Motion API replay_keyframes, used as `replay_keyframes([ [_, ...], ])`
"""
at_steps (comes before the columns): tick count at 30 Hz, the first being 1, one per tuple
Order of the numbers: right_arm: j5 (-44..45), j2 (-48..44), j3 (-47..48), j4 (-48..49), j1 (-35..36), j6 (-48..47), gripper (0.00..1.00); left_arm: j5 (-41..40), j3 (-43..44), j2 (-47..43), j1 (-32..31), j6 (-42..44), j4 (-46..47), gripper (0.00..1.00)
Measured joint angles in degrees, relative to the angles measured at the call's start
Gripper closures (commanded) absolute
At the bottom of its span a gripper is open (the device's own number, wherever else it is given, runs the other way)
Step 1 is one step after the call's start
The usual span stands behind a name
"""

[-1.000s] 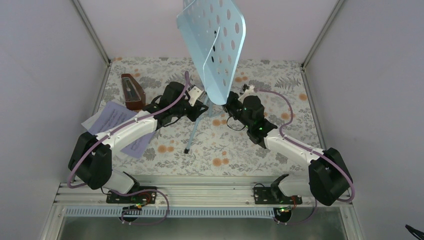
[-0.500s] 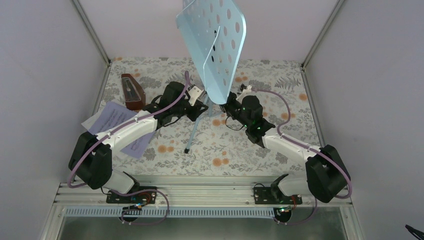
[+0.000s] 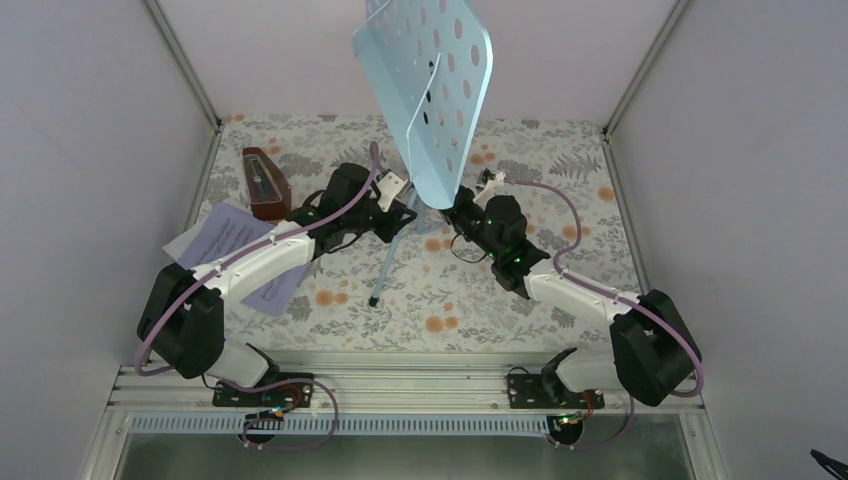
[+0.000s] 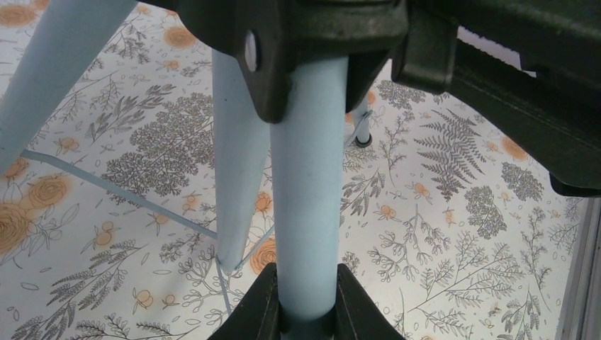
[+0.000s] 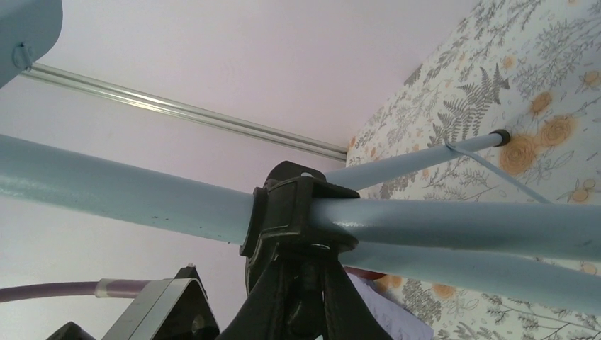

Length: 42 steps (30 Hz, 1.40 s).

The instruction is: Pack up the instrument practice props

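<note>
- My left end effector [image 4: 308, 315] is clenched on the stand's [image 3: 430, 90] pale-blue pole [image 4: 308, 177], one finger on each side.
- My right end effector [image 5: 301, 283] is clamped on the black collar [image 5: 298, 209] of that stand, where its legs branch off.
- The stand is upright mid-tabletop [image 3: 500, 300], between my two arms, its perforated panel tilted.
- The metronome [image 3: 265, 185] lies on its back at the far left, near my left arm.
- The pages [image 3: 225, 235] lie flat just in front of it, partly under my left arm.
</note>
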Motion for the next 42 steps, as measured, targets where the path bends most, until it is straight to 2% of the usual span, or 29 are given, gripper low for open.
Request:
replay_keyframes([
  [5, 1.1, 0.0, -0.3, 0.9, 0.8, -6.3, 0.96, 0.0, 0.0, 0.0, 0.0, 0.0, 0.0, 0.98],
  [14, 5.3, 0.0, -3.1, 6.6, 3.0, -31.3, 0.96, 0.4, 0.0, 0.0, -0.2, 0.4, 0.0, 0.98],
  [24, 11.0, -0.3, -1.6, 3.2, 6.0, -69.6, 0.96, 0.4, 0.0, 0.0, -0.2, 0.4, 0.0, 0.98],
  [29, 17.3, 0.3, -0.1, 0.9, 8.7, -87.8, 0.96, 0.4, 0.1, 0.0, -0.2, 0.4, 0.0, 0.98],
  [35, 26.7, 3.5, 0.7, 4.3, 12.2, -106.4, 0.96, 0.3, 0.1, 0.0, 0.0, 0.0, -0.1, 0.98],
  [37, 28.7, 4.2, 0.7, 5.6, 12.8, -110.5, 0.92, 0.3, 0.1, 0.0, 0.0, -0.1, -0.1, 0.98],
  [40, 29.8, 4.3, 0.7, 6.0, 13.1, -113.6, 0.69, 0.2, 0.1, 0.0, 0.0, -0.1, -0.1, 0.98],
  [42, 29.7, 4.0, 0.6, 4.2, 13.1, -113.9, 0.59, 0.2, 0.1, 0.0, 0.0, -0.1, -0.1, 0.98],
])
